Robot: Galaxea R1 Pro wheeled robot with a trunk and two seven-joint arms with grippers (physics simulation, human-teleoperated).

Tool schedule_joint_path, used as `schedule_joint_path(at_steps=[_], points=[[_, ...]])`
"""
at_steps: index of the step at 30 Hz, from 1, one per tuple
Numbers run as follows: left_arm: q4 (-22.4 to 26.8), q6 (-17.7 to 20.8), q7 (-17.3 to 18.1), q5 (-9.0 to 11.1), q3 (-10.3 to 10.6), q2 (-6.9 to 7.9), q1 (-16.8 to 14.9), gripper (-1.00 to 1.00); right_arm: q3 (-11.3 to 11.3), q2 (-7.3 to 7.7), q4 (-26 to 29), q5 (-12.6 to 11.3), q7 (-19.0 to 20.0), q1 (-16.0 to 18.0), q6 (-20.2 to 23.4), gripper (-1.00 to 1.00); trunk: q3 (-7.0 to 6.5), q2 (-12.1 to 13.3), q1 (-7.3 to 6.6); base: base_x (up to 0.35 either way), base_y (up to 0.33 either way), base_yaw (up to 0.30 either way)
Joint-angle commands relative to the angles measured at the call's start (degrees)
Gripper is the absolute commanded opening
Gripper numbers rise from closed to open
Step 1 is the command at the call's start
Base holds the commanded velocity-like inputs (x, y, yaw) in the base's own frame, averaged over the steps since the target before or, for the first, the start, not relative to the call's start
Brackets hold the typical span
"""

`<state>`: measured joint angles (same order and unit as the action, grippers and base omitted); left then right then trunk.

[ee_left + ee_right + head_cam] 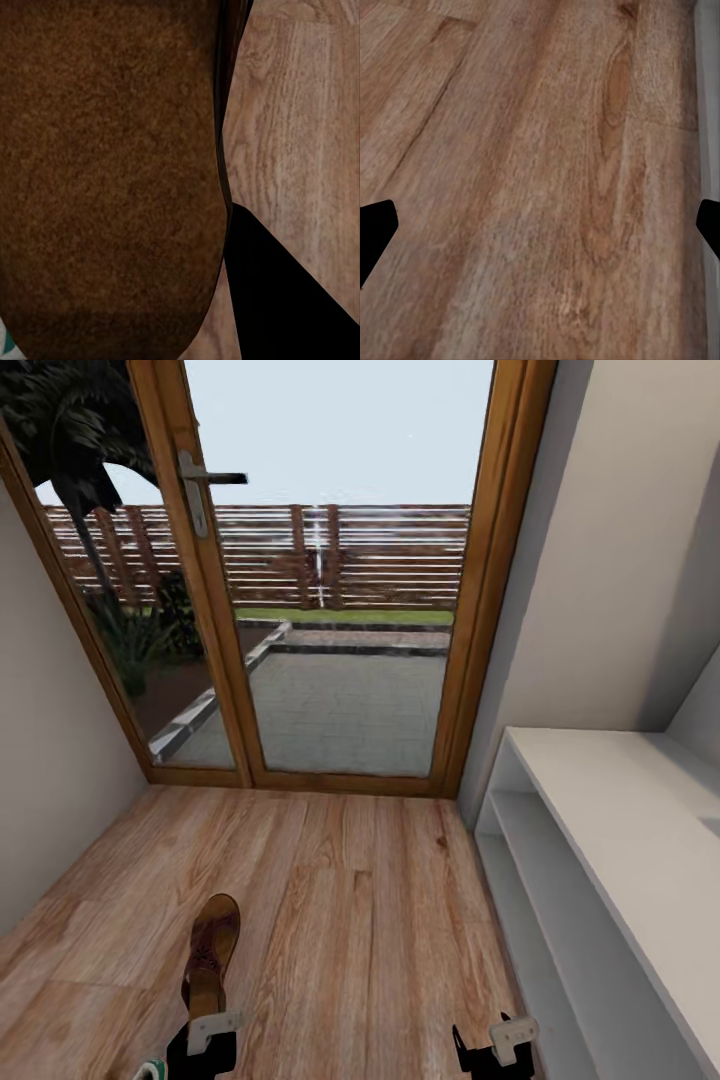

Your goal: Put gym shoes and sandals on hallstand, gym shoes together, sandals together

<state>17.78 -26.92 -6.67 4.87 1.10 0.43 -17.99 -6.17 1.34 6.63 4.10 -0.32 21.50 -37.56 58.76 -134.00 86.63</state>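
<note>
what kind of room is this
Most likely a home entrance corridor: a wood-framed glass door looks onto a patio, a light grey shoe rack lines one wall, and a brown sandal is held above the plank floor.

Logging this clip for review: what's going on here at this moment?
The robot faces a glass door at the corridor's end. Its left gripper is at the heel end of a brown sandal that points toward the door, and the sandal's brown insole fills much of the left wrist view. It is gripped. The right gripper hangs open over the bare floor beside the grey hallstand, whose visible bench top and shelves hold no shoes.
</note>
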Motion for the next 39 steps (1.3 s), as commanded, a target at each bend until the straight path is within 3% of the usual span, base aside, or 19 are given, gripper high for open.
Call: schedule_joint_path(at_steps=[1,15,39], points=[[0.0,-0.1,0.0,0.3,0.1,-0.01,0.0,-1.0,-0.2,0.16,0.0,0.1,0.0,0.0,-0.1,1.0,0.05,0.0,-0.01,0.0,0.0,0.011],[0.0,-0.1,0.0,0.3,0.2,0.01,0.0,-1.0,-0.2,0.37,0.0,0.1,0.0,0.0,-0.1,1.0,0.05,0.0,-0.01,0.02,0.0,0.002],[0.0,-0.2,0.0,0.3,0.2,0.0,0.0,-1.0,-0.2,0.07,0.0,0.1,0.0,0.0,-0.1,1.0,0.05,0.0,-0.01,0.322,0.0,0.0]])
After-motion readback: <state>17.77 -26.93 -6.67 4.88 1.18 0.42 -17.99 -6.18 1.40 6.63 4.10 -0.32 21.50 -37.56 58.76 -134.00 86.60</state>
